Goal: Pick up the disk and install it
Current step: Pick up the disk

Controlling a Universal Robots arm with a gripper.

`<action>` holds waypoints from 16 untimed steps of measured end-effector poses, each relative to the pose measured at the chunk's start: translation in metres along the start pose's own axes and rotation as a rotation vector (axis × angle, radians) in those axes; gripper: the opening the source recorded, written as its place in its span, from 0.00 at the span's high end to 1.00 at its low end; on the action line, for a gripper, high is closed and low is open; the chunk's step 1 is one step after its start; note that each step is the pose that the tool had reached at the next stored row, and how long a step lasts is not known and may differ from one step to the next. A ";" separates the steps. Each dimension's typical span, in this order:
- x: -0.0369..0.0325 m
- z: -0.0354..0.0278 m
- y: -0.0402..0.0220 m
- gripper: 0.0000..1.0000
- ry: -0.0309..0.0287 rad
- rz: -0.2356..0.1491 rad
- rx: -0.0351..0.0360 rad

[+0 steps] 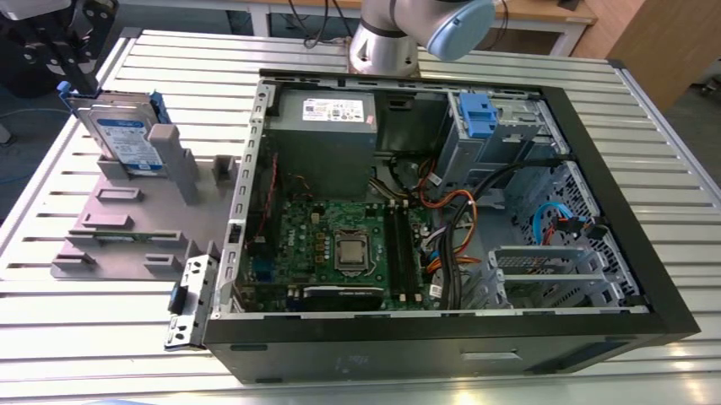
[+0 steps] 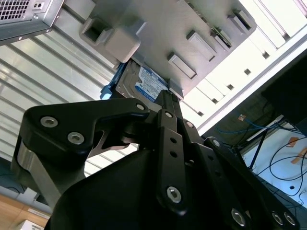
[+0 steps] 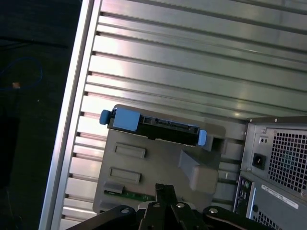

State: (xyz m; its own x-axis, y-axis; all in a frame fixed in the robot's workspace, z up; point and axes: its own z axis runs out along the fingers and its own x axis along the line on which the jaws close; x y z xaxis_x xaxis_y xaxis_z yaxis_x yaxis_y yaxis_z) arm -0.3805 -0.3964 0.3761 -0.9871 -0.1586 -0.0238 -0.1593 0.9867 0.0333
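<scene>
The disk (image 1: 121,137) stands on end in the grey slotted holder (image 1: 127,226) on the table (image 1: 67,325), long axis near upright, connector end up. The claw (image 3: 164,188) hovers just above, fingers pressed together, holding nothing.

Count: 1 disk (image 1: 121,139), 1 grey slotted holder (image 1: 124,228), 1 open PC case (image 1: 631,211) w/ 1 power supply (image 1: 327,126), 1 motherboard (image 1: 316,228), 1 CPU socket (image 1: 353,251), 1 blue bracket (image 1: 478,114) on 1 drive bay (image 1: 524,126). Also 1 robot arm (image 1: 417,34), 1 claw (image 1: 81,83), 1 slatted metal surface (image 1: 664,160).
</scene>
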 end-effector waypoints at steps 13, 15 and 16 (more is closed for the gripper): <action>0.0000 0.0000 0.0000 0.89 0.0005 -0.015 -0.0003; 0.0000 0.0000 0.0000 0.89 0.0006 -0.018 -0.0004; 0.0000 0.0000 0.0000 0.89 0.0006 -0.019 -0.0004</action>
State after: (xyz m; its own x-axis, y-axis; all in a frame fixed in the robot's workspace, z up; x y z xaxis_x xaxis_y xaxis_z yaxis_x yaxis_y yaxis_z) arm -0.3805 -0.3964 0.3761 -0.9839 -0.1771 -0.0238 -0.1778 0.9835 0.0332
